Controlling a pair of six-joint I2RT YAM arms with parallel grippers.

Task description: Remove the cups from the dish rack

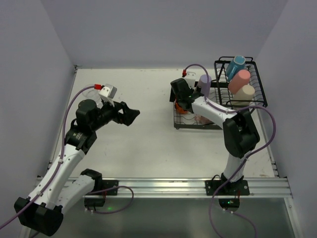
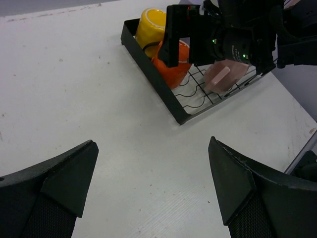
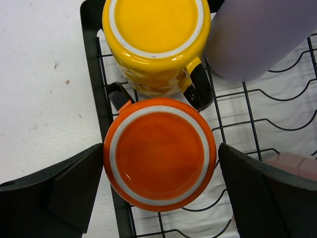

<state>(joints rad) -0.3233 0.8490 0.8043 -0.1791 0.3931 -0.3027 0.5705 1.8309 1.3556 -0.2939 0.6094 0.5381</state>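
Over the worktop [image 1: 148, 144], at the rack's [image 3: 93, 64] flat tray, I am holding my right claw [image 3: 163, 198] spread wide above the upturned orange mug [image 3: 161, 153]; the yellow mug [image 3: 153, 29] is crowding just beside it, risking a finger snagging its handle.

White table [image 1: 148, 144], black dish rack [image 1: 262, 85] on top.
The rack sits flat at the far right, low tray section toward the middle, tall basket by the right edge.
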